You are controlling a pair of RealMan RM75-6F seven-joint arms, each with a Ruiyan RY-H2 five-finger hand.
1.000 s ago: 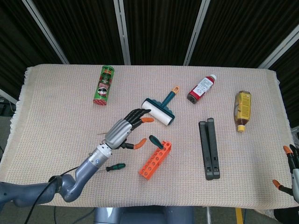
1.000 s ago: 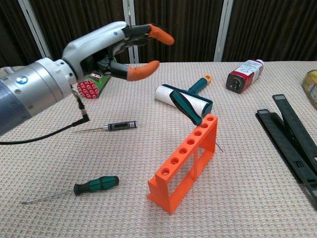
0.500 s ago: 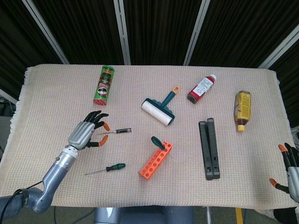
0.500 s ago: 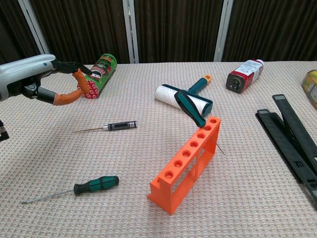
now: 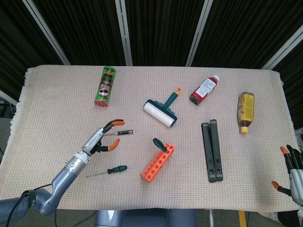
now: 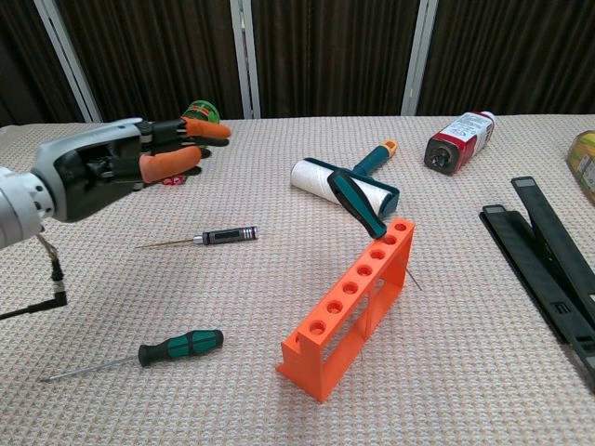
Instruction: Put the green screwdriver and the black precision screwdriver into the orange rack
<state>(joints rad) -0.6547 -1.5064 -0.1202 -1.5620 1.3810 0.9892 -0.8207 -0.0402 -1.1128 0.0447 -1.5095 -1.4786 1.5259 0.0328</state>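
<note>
Hovering empty with fingers spread, the left hand (image 5: 102,138) hangs left of the orange rack (image 5: 157,161), just beside the black precision screwdriver (image 5: 122,133), the green screwdriver (image 5: 111,170) lying nearer the rack's left side.

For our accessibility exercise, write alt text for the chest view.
An open left hand hovers above a black precision screwdriver on a woven cloth. Nearer lies a green screwdriver; to the right, an orange rack holds one green-handled tool.
</note>
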